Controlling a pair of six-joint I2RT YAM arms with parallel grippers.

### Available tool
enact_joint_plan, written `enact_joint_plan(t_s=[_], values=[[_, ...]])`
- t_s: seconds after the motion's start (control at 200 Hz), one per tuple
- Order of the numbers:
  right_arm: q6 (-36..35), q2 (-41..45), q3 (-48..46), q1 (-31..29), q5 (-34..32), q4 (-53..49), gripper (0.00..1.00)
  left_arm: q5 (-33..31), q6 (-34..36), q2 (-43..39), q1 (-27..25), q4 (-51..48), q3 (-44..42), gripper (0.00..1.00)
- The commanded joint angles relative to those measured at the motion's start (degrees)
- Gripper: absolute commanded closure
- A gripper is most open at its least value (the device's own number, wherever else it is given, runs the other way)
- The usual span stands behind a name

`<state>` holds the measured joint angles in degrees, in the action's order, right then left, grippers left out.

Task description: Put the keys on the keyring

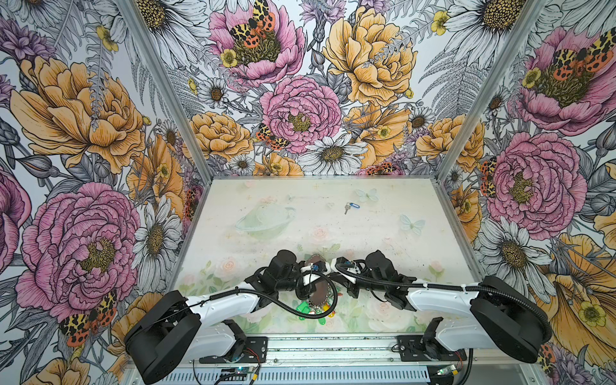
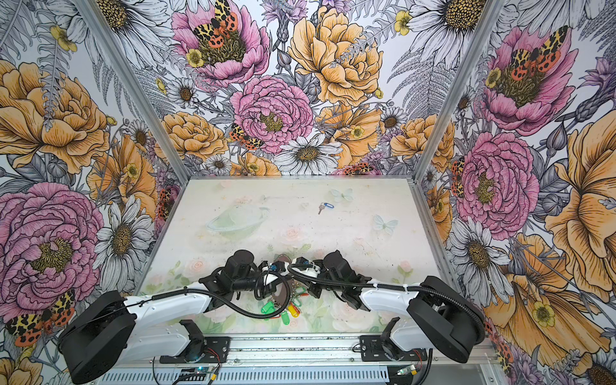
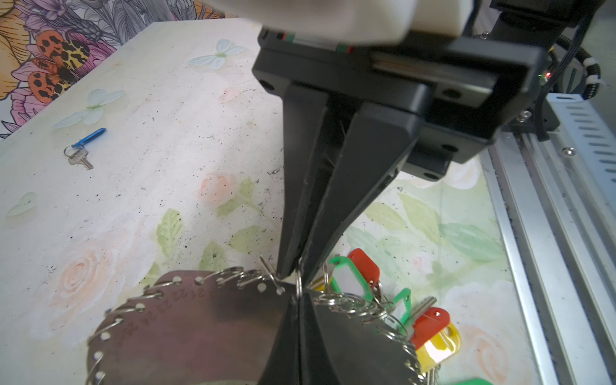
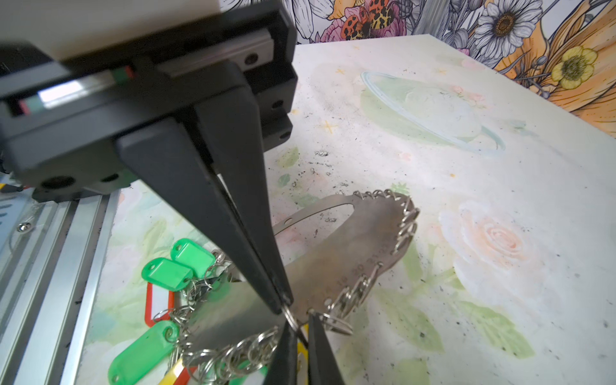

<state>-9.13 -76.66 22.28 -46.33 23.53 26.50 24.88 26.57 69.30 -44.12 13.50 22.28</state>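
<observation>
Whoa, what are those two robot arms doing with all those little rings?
Both arms meet near the front of the table. The left gripper has its fingers shut on the keyring at its edge. The right gripper seems to pinch one small wire ring there. The keys with the blue tag lie alone far back, not on the keyring yet. Other tagged keys bunch beside it.

The keyring (image 1: 321, 295) is held front-middle over the table (image 1: 300, 226), tagged keys (image 1: 301, 306) bunched at its near end. The keys (image 1: 351, 206) lie well behind it, slightly right
</observation>
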Motion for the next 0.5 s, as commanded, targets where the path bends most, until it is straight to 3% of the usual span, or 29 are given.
enact_joint_plan(t_s=[0.0, 0.075, 0.31, 0.38, 0.495], values=[[-0.01, -0.57, 1.01, -0.51, 1.39, 2.87, 0.95, 1.46, 0.33, -1.11, -0.53, 2.09, 0.93, 1.0], [-0.15, -0.32, 0.8, -0.48, 1.17, 2.82, 1.0, 0.53, -0.26, -1.36, -0.35, 3.13, 0.44, 1.0], [2.77, -0.42, -0.66, -0.29, 0.96, 8.03, 1.0, 0.67, -3.18, -2.12, 1.26, 7.01, -1.14, 1.0], [4.44, -0.84, -1.38, -0.17, 0.75, 11.06, 1.0, 1.08, -4.59, -2.58, 2.03, 8.84, -2.0, 0.91], [7.33, -1.29, -2.97, 0.18, 0.32, 16.63, 1.0, 2.11, -6.25, -3.65, 3.44, 10.69, -3.26, 0.85]])
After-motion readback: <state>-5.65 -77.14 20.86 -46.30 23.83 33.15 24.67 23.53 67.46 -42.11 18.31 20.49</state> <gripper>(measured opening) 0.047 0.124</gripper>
